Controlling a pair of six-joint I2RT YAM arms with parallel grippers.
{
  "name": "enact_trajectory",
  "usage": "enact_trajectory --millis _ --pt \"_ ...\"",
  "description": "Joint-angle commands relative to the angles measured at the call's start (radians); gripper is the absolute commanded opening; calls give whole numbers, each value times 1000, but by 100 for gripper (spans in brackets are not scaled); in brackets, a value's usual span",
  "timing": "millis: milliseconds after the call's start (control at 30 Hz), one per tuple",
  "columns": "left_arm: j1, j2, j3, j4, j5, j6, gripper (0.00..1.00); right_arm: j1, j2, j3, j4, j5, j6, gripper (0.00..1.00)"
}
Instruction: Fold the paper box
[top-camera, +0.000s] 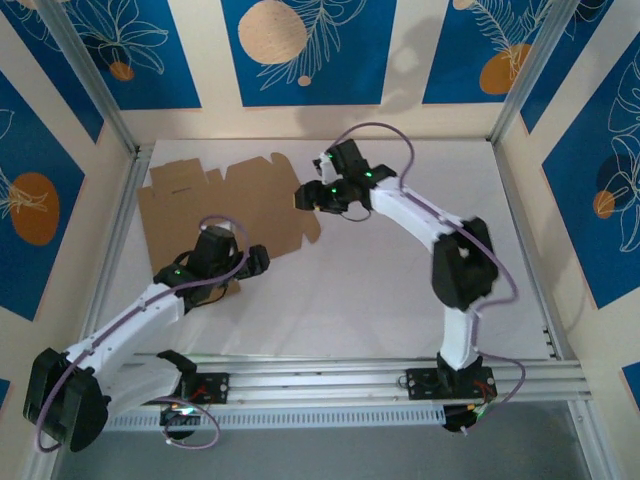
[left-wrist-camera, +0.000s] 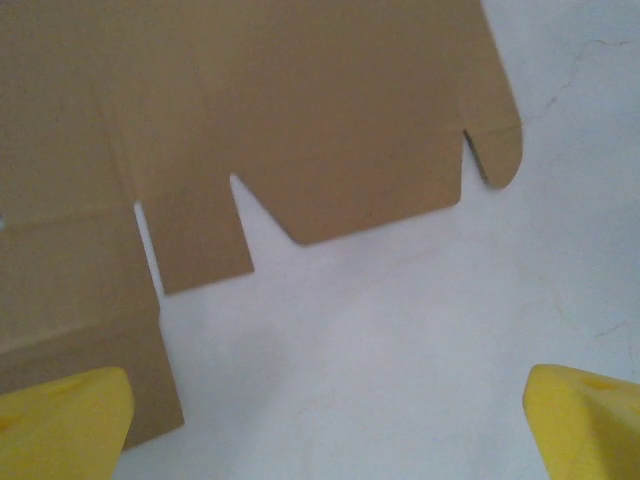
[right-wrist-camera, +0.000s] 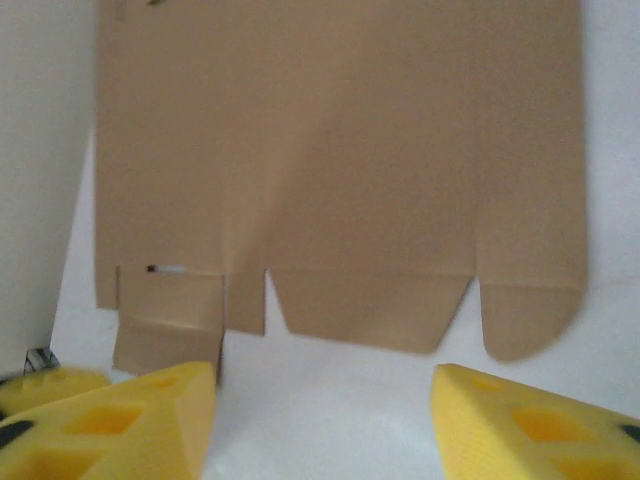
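The paper box is a flat brown die-cut cardboard sheet lying at the back left of the white table. It also shows in the left wrist view and the right wrist view, with its flaps and tabs pointing toward each camera. My left gripper hovers at the sheet's near edge. It is open, with bare table between its yellow fingers. My right gripper is at the sheet's right edge. Its yellow fingers stand apart just short of the flaps, with nothing between them.
Patterned blue and cream walls enclose the table on three sides. An aluminium rail carrying the arm bases runs along the near edge. A slanted metal post borders the sheet on the left. White table surface lies to the right and in front.
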Motion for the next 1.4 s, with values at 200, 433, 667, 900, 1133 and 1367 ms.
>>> enact_trajectory --millis 200,433,667,900,1133,1367 --pt "127 41 3 16 150 -89 100 2 401 413 -185 -80 51 0" --pt "135 24 60 -118 97 -67 100 11 542 541 -334 133 86 0" --pt "199 45 126 -211 47 -57 100 12 439 345 -350 266 77 0" --pt "246 141 129 -222 73 -100 100 -24 131 -138 -126 283 127 0" --pt "247 433 225 -161 95 -192 96 -5 -90 -485 -7 299 157 0" --pt "218 739 451 -189 123 -189 90 69 -267 -695 36 327 191 0"
